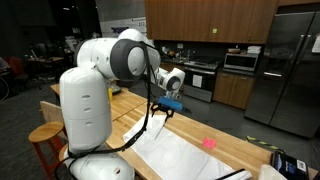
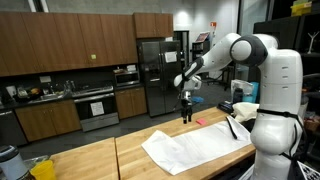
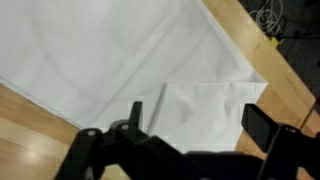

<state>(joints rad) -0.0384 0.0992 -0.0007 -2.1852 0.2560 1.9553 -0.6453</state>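
Observation:
A white cloth lies spread on the wooden table. In the wrist view the cloth fills most of the picture, and one corner is folded over onto it. My gripper hangs above the cloth, clear of it. Its jaws stand wide apart in the wrist view, with one dark finger on the left and the other on the right. Only the cloth shows between them, so the gripper is open and holds nothing.
A small pink object lies on the table beside the cloth. A black device sits at the table's end. A wooden stool stands by the robot base. Cables lie past the table edge. Kitchen cabinets and a fridge stand behind.

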